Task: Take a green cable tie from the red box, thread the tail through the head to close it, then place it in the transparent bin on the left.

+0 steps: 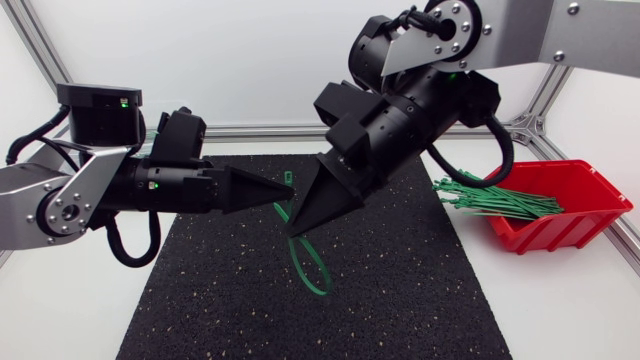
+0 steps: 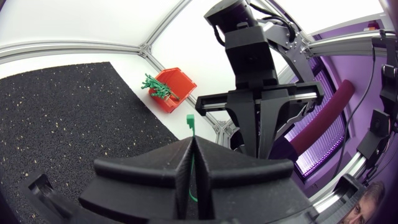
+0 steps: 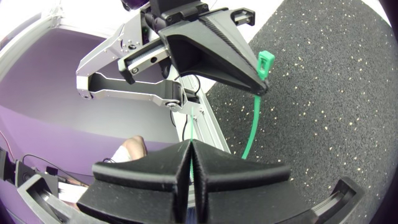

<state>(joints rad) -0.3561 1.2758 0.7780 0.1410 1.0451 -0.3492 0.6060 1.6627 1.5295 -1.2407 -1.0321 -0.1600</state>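
Note:
A green cable tie (image 1: 312,272) hangs in a loop above the black mat (image 1: 420,300), held between both grippers. My left gripper (image 1: 292,193) comes in from the left and is shut on the strap just below the square head (image 1: 288,178). In the left wrist view the head (image 2: 190,120) sticks up past the closed fingertips. My right gripper (image 1: 293,227) points down and left, its tip just under the left one, shut on the thin tail. In the right wrist view the strap (image 3: 252,127) curves down from the left gripper (image 3: 261,88) towards the right gripper (image 3: 189,144).
The red box (image 1: 585,215) stands at the mat's right edge with several green ties (image 1: 495,200) sticking out towards the middle. It also shows far ahead in the left wrist view as the red box (image 2: 180,84). An aluminium frame rail (image 1: 260,131) runs along the back.

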